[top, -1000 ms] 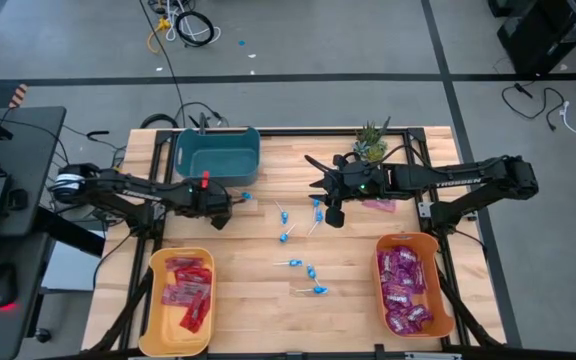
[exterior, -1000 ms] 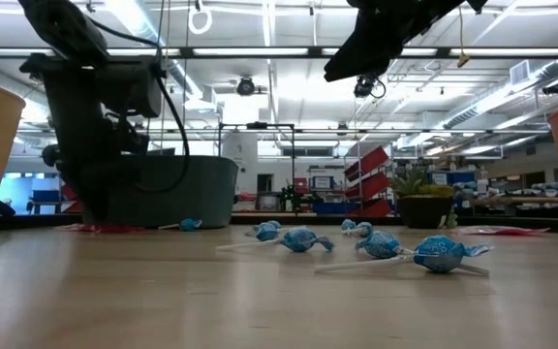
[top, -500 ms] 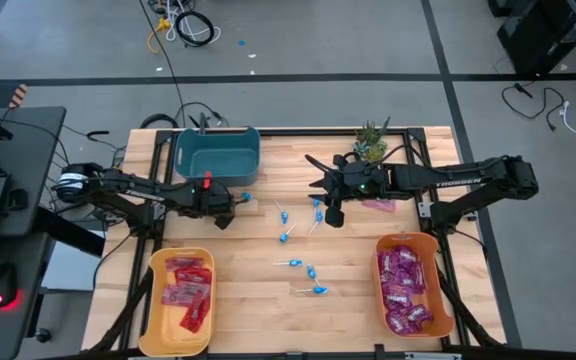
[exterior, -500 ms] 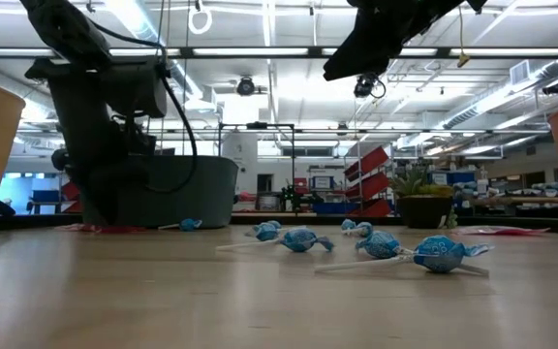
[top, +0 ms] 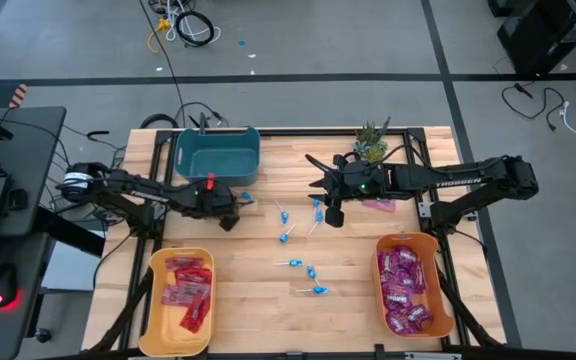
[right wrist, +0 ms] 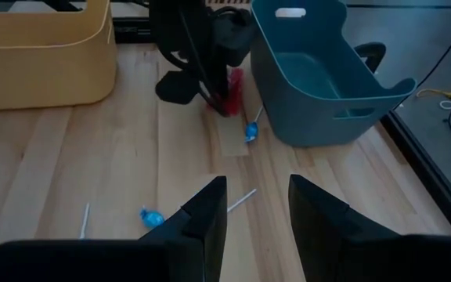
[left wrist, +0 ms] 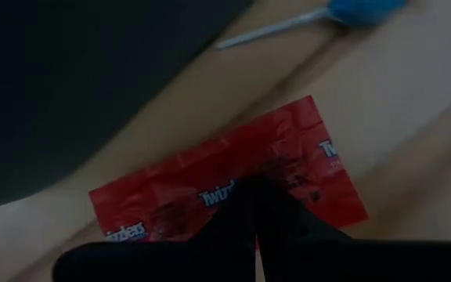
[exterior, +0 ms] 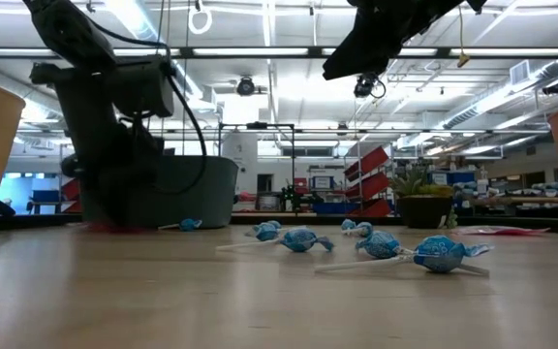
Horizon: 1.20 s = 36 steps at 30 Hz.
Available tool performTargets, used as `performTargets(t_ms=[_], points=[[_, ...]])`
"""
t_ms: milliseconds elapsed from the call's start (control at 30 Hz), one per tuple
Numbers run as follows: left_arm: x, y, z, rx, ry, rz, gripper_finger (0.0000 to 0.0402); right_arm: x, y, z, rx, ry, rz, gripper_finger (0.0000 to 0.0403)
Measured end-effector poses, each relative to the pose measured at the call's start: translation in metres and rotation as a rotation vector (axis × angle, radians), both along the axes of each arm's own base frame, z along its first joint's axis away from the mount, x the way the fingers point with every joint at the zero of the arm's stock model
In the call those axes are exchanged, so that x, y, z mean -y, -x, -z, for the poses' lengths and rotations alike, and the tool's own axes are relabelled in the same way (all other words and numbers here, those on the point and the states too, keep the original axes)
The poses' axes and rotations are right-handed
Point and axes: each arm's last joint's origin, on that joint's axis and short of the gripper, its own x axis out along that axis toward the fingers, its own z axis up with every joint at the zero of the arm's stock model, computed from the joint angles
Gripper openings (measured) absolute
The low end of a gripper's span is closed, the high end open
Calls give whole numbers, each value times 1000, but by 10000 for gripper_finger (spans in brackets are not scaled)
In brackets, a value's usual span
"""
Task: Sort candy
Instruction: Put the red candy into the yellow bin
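The left gripper (top: pixel 230 220) pinches a flat red packet (left wrist: pixel 233 184) lying on the worktop (top: pixel 268 310) beside the teal bin (top: pixel 216 152). The right gripper (right wrist: pixel 255 205) hangs open above blue lollipops (top: pixel 286 237).

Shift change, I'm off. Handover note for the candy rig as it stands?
Left gripper: shut on a red packet at the table, beside the teal bin.
Right gripper: open, empty, above the loose lollipops.
Done: red packets in the yellow bin, purple packets in the orange bin.
Left: the held packet, one flat packet by the right arm, and about seven blue lollipops; teal bin looks empty.
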Motion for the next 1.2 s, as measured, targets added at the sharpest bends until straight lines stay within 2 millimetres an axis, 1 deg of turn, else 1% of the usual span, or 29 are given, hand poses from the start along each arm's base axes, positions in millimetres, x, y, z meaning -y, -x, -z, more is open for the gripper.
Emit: performTargets(t_ms=[200,533,633,700,800,900,1033,1100,1200], points=[[12,-6,0,57,85,67,0,0,0,0,2,-1,0,124],[39,-25,-4,253,228,238,0,-1,-1,-2,26,-11,-5,124],[48,-31,-6,315,255,319,0,-5,-6,-1,41,-4,-25,124],[53,-34,-9,365,254,347,0,-10,-12,2,58,19,-57,124],[57,-36,-11,391,250,365,0,-20,-25,13,52,65,-110,124],[59,-36,-11,387,248,373,0,-28,-41,31,39,86,-145,124],[59,-35,-14,394,244,376,0,-34,-60,55,40,83,-153,124],[59,-35,-21,413,241,402,0,-36,-68,65,53,78,-152,124],[59,-34,-41,443,213,455,0,-39,-80,78,99,75,-155,124]])
